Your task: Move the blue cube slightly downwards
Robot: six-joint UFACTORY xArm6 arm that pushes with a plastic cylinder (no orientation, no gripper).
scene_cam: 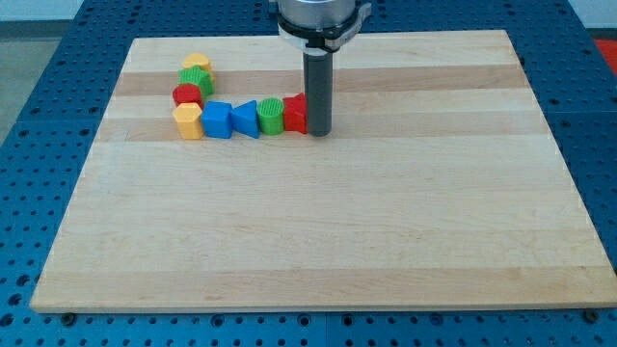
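The blue cube (217,120) sits in a row of blocks at the upper left of the wooden board (318,231). To its left is a yellow block (188,121), to its right a blue triangular block (247,119), then a green cylinder (271,116) and a red block (295,113). My tip (318,131) stands right against the red block's right side, at the far end of the row from the blue cube.
Above the yellow block a curved chain runs up: a red block (186,94), a green block (197,79) and a yellow block (198,64). The board lies on a blue perforated table (39,145).
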